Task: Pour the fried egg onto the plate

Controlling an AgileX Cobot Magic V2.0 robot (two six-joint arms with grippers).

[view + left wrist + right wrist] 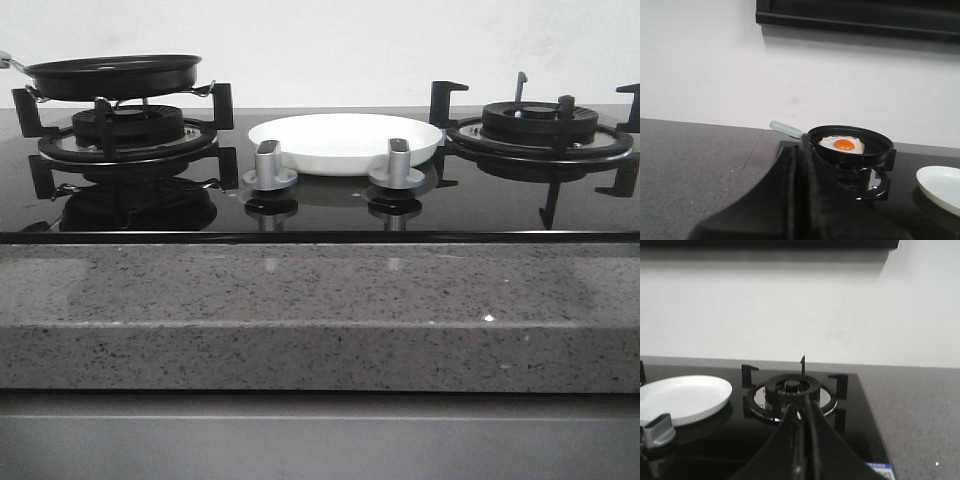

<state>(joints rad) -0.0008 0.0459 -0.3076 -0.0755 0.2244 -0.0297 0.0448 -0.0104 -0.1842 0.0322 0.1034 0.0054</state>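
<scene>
Nothing poured yet: I see the fried egg (842, 144) in the pan (850, 145) ahead of my clenched, empty left gripper (801, 150), the plate (345, 140) bare, right gripper (801, 412) clenched too.

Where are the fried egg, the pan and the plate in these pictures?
fried egg (842, 144), left wrist view, on the orange yolk.
pan (112, 77), front view, on its black side wall.
plate (345, 158), front view, on the outer wall below the rim.
</scene>
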